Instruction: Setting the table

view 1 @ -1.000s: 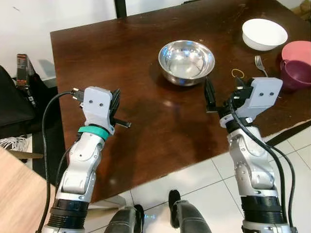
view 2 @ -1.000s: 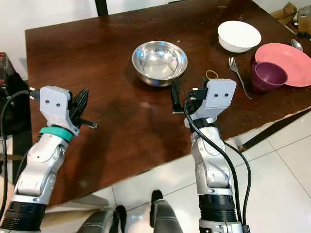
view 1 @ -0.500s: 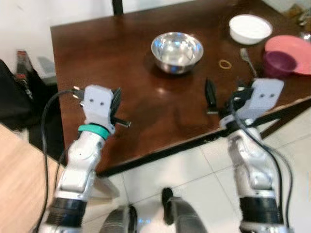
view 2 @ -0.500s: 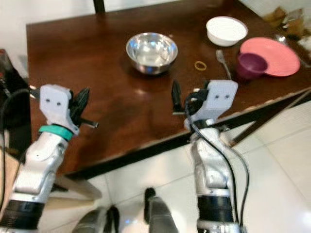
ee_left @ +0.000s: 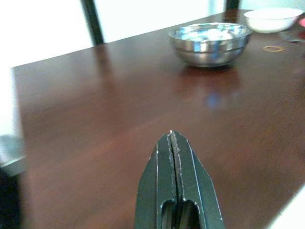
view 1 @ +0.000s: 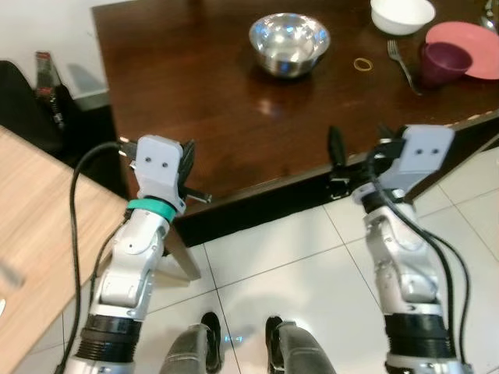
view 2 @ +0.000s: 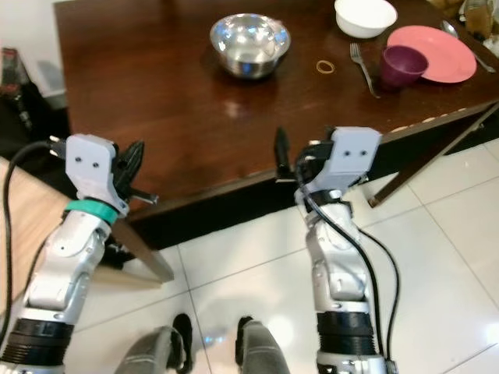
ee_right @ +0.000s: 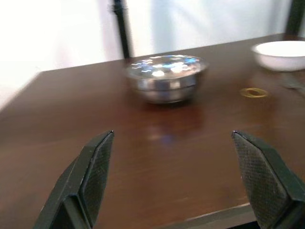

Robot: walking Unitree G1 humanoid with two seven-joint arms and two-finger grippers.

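Altogether two bowls — steel bowl (view 1: pixel 288 43), white bowl (view 1: pixel 401 14)

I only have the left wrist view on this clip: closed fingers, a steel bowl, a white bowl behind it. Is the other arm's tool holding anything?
Observer: No. The right tool is open and empty, at the table's near edge.
Operator: Anything beyond the white bowl?
Observer: A pink plate lies at the table's right end.
Operator: Anything on or by that plate?
Observer: A purple cup stands at its left rim, with a fork and a rubber band further left.
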